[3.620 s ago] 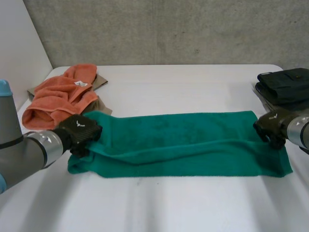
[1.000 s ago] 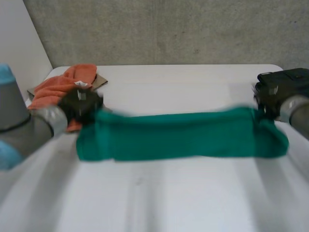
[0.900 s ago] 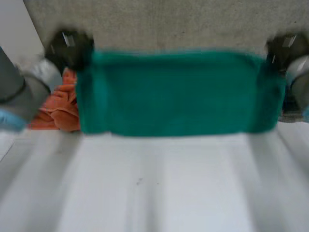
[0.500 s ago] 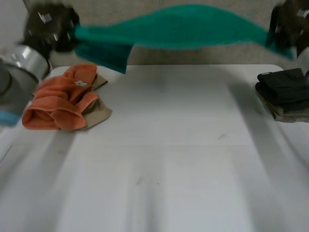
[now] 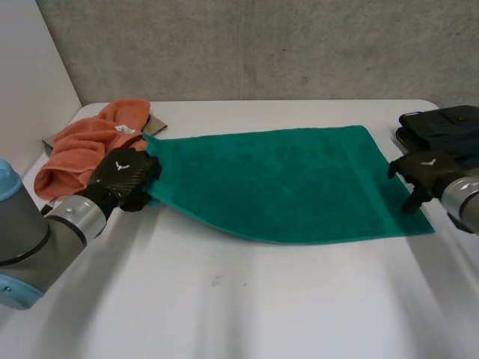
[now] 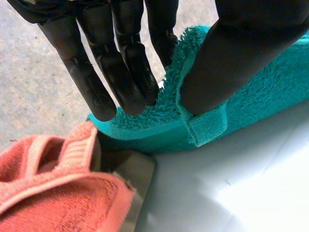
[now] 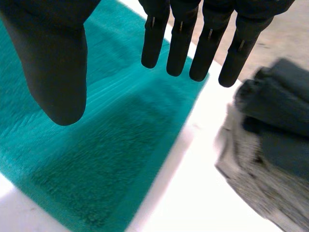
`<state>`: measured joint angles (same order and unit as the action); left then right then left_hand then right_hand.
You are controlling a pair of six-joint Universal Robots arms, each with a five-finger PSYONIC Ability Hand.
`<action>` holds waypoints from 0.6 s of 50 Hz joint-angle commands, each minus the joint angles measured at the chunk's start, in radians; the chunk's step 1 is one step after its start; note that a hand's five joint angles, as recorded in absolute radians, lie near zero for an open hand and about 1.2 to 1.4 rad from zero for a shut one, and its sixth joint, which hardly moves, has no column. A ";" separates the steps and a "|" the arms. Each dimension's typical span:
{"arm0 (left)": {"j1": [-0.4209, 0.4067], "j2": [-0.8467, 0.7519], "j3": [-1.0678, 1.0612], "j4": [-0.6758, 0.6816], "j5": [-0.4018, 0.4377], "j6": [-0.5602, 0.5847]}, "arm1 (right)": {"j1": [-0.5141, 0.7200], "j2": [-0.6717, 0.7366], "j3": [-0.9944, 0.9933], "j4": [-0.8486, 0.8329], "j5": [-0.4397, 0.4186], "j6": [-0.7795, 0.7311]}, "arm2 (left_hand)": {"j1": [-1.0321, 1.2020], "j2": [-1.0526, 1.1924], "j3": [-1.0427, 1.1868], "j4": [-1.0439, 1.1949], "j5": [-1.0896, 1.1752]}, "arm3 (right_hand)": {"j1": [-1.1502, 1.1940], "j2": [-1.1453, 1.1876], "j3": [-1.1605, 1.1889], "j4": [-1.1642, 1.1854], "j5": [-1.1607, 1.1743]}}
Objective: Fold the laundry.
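A green towel (image 5: pixel 284 183) lies spread on the white table (image 5: pixel 247 307), its front edge slightly rumpled. My left hand (image 5: pixel 123 178) is at the towel's left edge. In the left wrist view the fingers (image 6: pixel 125 72) and thumb pinch the hemmed edge of the towel (image 6: pixel 260 96) between them. My right hand (image 5: pixel 425 170) hovers at the towel's right edge. Its fingers (image 7: pixel 181 43) are straight and apart from the thumb, with the towel (image 7: pixel 106 159) lying flat below them.
A crumpled orange towel (image 5: pixel 82 149) on a beige cloth (image 6: pixel 130 174) lies just behind my left hand. A stack of dark folded clothes (image 5: pixel 445 127) on a grey cloth (image 7: pixel 260 193) sits at the table's right edge, beside my right hand.
Both hands swung the towel up into the air and brought it down spread wider on the table. The right hand has let go and opened; the left still pinches its edge.
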<state>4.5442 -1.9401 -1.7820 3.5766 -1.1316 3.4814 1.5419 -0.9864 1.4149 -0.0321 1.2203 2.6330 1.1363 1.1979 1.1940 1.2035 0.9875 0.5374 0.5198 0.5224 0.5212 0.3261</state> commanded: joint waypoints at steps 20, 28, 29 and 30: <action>-0.034 0.105 0.119 -0.140 -0.019 -0.130 | 0.096 -0.098 0.214 -0.063 -0.078 0.206 | 0.260 0.198 0.202 0.193 0.234 | -0.107 -0.089 -0.092 -0.091 -0.070; -0.089 0.136 0.318 -0.343 -0.062 -0.156 | 0.349 -0.252 0.360 -0.256 0.056 0.548 | 0.260 0.198 0.202 0.193 0.234 | -0.363 -0.345 -0.348 -0.347 -0.326; -0.105 0.136 0.363 -0.381 -0.071 -0.156 | 0.398 -0.242 0.368 -0.314 0.105 0.605 | 0.260 0.198 0.202 0.193 0.234 | -0.363 -0.345 -0.348 -0.347 -0.326; -0.111 0.138 0.380 -0.398 -0.076 -0.156 | 0.424 -0.235 0.368 -0.343 0.131 0.631 | 0.260 0.198 0.202 0.193 0.234 | -0.363 -0.345 -0.348 -0.347 -0.326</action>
<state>4.4754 -1.8113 -1.5369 3.3060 -1.1782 3.3314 1.7929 -1.1902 1.7255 -0.2117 1.2175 3.0603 1.1363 1.1980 1.1940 1.2036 0.9875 0.2391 0.2097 0.2106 0.2102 0.0483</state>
